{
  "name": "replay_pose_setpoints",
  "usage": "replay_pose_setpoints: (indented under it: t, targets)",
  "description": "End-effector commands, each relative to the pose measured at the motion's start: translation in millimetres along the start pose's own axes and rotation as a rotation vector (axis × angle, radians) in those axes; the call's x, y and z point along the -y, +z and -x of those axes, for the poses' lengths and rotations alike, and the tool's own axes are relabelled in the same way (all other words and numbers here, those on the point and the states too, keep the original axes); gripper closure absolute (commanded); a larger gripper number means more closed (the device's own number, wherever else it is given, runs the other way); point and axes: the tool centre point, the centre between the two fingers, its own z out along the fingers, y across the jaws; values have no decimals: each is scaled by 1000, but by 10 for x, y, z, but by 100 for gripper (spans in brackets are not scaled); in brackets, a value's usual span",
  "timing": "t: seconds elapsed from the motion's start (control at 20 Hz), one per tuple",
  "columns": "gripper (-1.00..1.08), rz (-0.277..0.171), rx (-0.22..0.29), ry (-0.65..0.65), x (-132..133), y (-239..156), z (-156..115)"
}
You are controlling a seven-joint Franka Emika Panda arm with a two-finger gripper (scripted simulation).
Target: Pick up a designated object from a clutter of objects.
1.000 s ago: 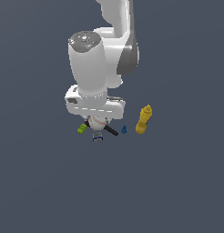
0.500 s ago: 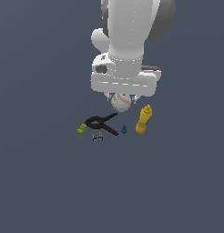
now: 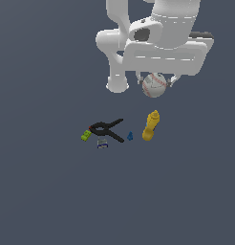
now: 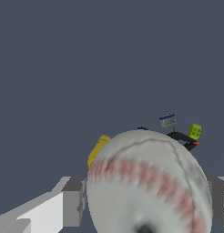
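The white baseball (image 3: 154, 85) with red stitching hangs under the white arm, held between the fingers of my gripper (image 3: 155, 82), which is shut on it well above the floor. In the wrist view the baseball (image 4: 148, 182) fills the space between the two grey fingers (image 4: 73, 200). Below lies the rest of the clutter: a black spring clamp (image 3: 108, 129), a yellow bottle (image 3: 150, 126), a green block (image 3: 86, 136), a tiny blue piece (image 3: 130, 136) and a small blue-white can (image 3: 102, 142).
The grey floor spreads on all sides of the small pile. In the wrist view the can (image 4: 167, 120), green block (image 4: 194, 131), clamp (image 4: 182, 138) and yellow bottle (image 4: 98, 148) peek out behind the ball.
The arm has risen and shifted toward the exterior view's right, carrying the baseball up and away from the pile. The clamp and other items stay on the floor.
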Motion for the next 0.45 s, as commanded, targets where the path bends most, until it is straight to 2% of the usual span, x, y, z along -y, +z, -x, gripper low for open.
replay_pose_setpoints:
  t: [0.0,0.4]
  targets:
    - [108,-1,0,1,122,-132,41]
    - [108,-2,0,2,280,-282,81]
